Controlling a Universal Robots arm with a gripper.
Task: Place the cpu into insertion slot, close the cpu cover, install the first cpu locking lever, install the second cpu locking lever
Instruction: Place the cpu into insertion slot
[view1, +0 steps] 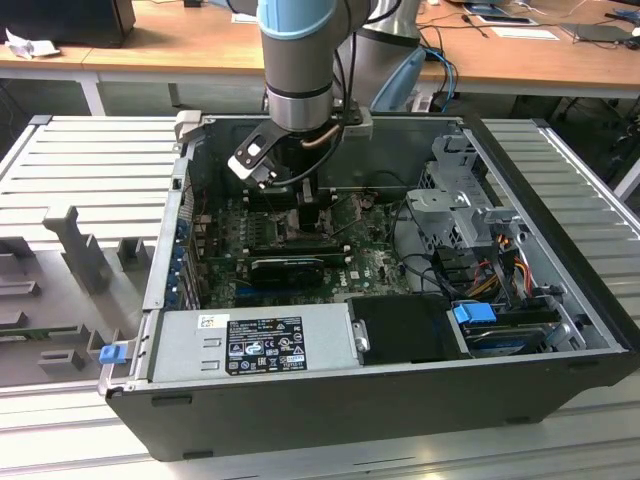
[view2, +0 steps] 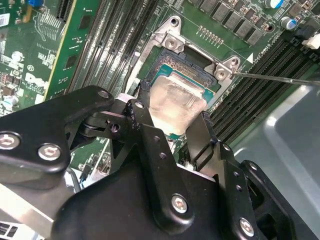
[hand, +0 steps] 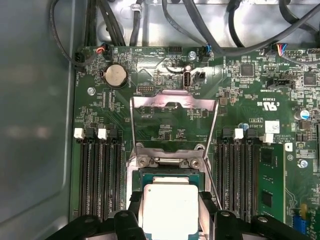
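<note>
Our gripper clenching the cpu by two edges right at the slot, cover standing open

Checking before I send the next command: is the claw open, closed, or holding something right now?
The claw is closed on the cpu, holding it at the insertion slot.

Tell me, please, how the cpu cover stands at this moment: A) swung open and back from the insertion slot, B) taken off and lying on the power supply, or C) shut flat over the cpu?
A: in the first wrist view the cpu cover stands swung back from the insertion slot, leaving the cpu uncovered.
</note>
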